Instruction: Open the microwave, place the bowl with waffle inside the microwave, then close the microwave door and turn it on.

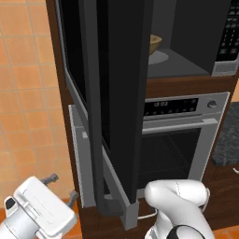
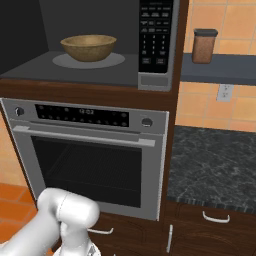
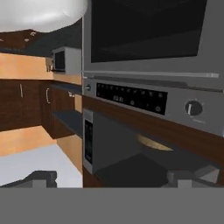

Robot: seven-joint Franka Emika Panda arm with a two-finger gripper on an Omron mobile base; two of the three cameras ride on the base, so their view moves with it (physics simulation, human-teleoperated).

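Arm's bent low, elbow hunched at the bottom of both base views. Gripper sits down at lower left, jaws spread wide, nothing between the fingers.

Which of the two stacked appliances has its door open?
The microwave, the upper one: its microwave door is swung wide, baring the bowl on the turntable. The oven below is shut.

Even, flat rendered light; no glare; soft shade inside microwave cavity; slightly coarse, low-resolution edges; hand view upside-down, dimmer.
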